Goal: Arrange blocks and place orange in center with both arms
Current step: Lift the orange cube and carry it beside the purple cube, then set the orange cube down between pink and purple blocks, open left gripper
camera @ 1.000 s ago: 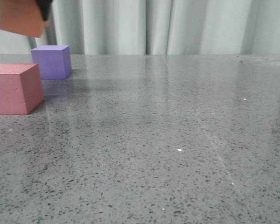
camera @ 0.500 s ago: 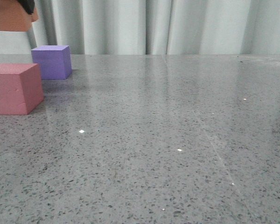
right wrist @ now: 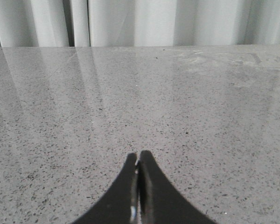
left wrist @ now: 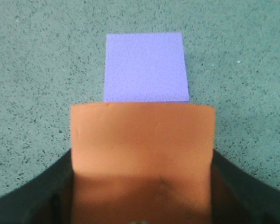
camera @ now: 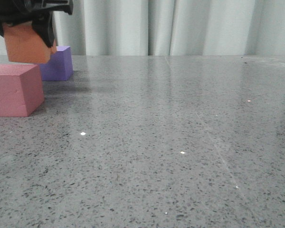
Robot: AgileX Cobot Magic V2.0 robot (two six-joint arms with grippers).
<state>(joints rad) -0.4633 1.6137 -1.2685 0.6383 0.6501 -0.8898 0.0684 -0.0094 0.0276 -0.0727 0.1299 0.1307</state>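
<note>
My left gripper (camera: 29,33) is shut on the orange cube (camera: 26,43) and holds it in the air at the far left, above the gap between the other two cubes. In the left wrist view the orange cube (left wrist: 142,154) fills the space between the black fingers (left wrist: 46,186), with the purple cube (left wrist: 146,66) on the table just beyond it. The purple cube (camera: 58,64) sits at the back left. The pinkish-red cube (camera: 14,90) sits in front of it at the left edge. My right gripper (right wrist: 138,156) is shut and empty over bare table.
The grey speckled table (camera: 171,142) stretches to the right. Pale curtains (camera: 180,26) hang behind its far edge.
The left gripper with the orange cube has come down and a little right from the top left corner, now partly in front of the purple cube. The other cubes have not moved.
</note>
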